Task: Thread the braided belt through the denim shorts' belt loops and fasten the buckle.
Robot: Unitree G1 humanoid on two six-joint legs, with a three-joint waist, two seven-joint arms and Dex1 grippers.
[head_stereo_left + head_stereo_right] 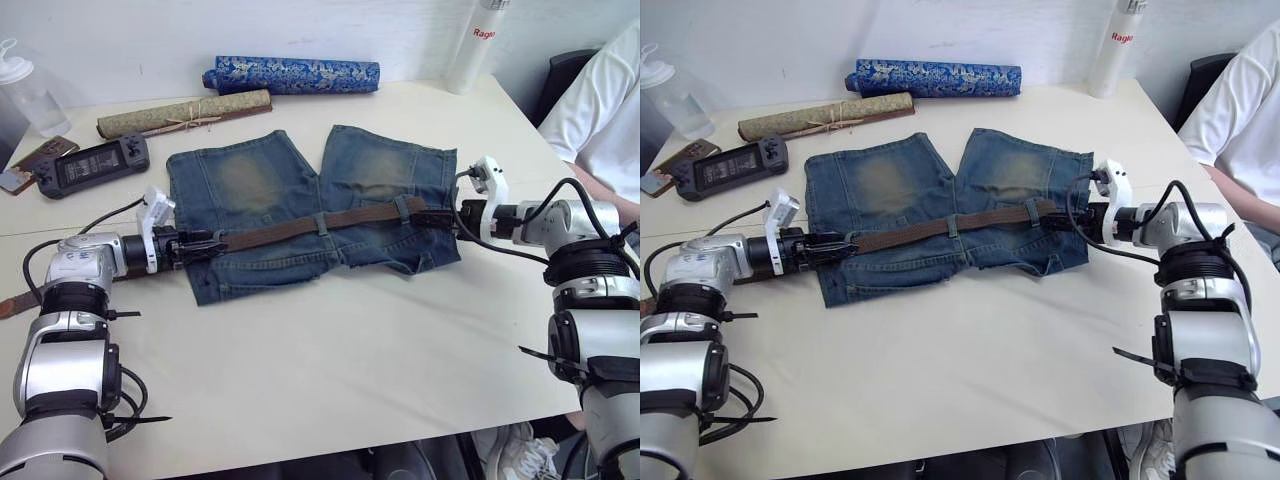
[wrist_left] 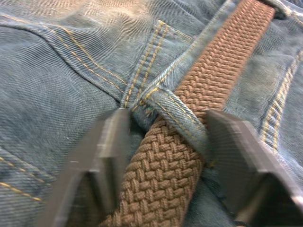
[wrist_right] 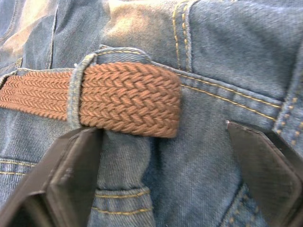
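Denim shorts [image 1: 310, 215] lie flat on the table [image 1: 330, 360], between the two grippers, waistband toward the robot. Braided belt [image 1: 315, 225] runs along the waistband from the left gripper [image 1: 205, 243] to the right gripper [image 1: 447, 217], passing under at least three belt loops: one just ahead of the left fingers [image 2: 177, 111], one mid-waist [image 1: 321, 222], one near the right end [image 1: 402, 208]. Left gripper: fingers spread, straddling the belt and its loop, pads apart from the weave in the left wrist view; not gripping. Right gripper: fingers wide apart, released; the cut-looking end of the belt [image 3: 137, 101] sits just past a loop [image 3: 75, 94], directly ahead of and between its fingers, not held. A strap end [image 1: 12, 305] shows behind the left arm at the table edge; probably the belt's trailing length. Buckle not identifiable in these views. Judgement: threading is well along, perhaps most loops on this side done; remaining are any loops beyond the right end, then bringing both ends together and fastening. Fastening not started.
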